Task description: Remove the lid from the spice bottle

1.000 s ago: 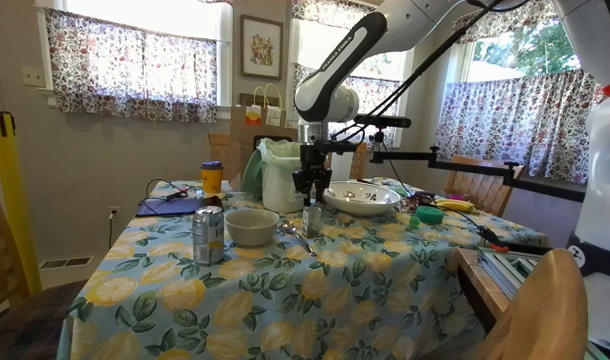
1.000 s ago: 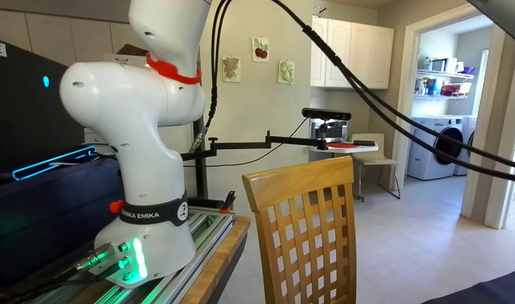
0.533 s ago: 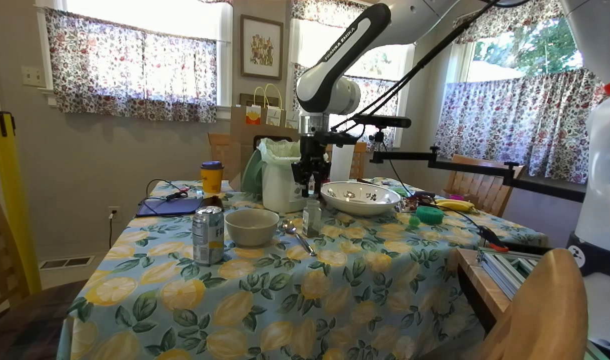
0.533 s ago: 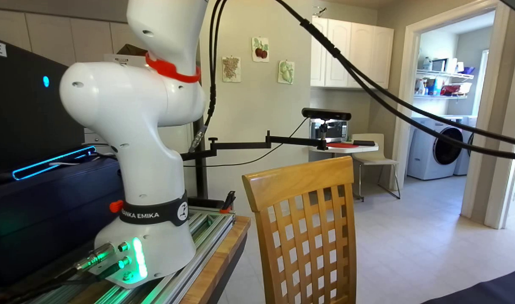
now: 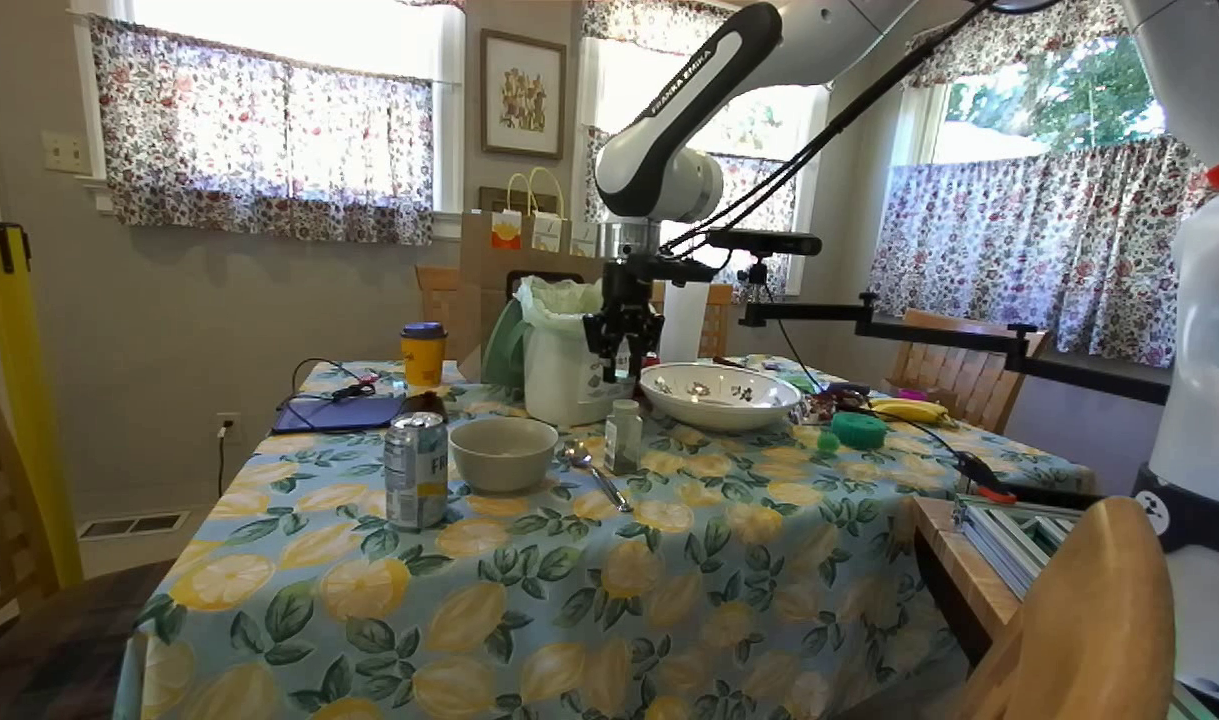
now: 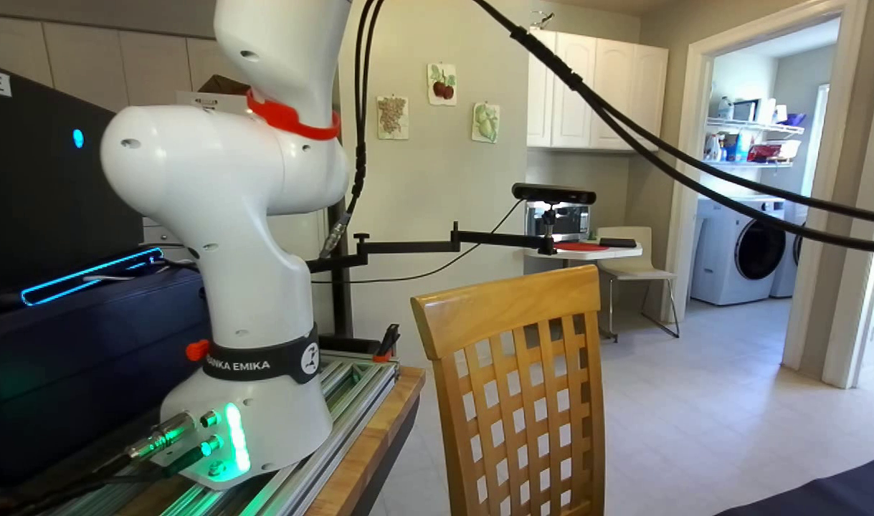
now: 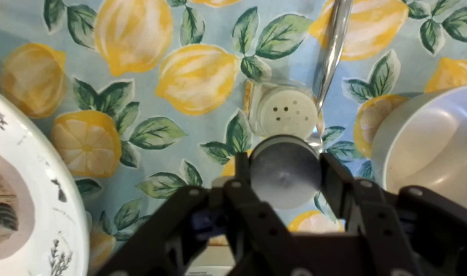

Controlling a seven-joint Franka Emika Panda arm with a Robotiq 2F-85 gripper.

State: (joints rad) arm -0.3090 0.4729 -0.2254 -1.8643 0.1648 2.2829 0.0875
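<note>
The spice bottle [image 5: 624,445] is a small clear bottle standing upright on the table in an exterior view. In the wrist view, its pale shaker top [image 7: 287,112] with several small holes is uncovered. My gripper [image 7: 285,168] is shut on the lid [image 7: 285,180], a round dark grey cap seen from above in the wrist view. Both fingers press its sides. In an exterior view the gripper [image 5: 624,376] hangs just above the bottle, with a small gap between them. The lid is hard to make out there. The bottle and gripper are out of view in the exterior view of the robot's base.
A spoon [image 5: 599,478] lies beside the bottle. A beige bowl [image 5: 504,455] and a silver can [image 5: 416,470] stand to one side. A wide white bowl [image 5: 724,400] is on the other. A white bin [image 5: 559,385] stands behind the bottle.
My gripper has risen off the bottle with the lid in it. The bottle's top, hidden behind the gripper before, now shows. The bottle stays in place on the table.
</note>
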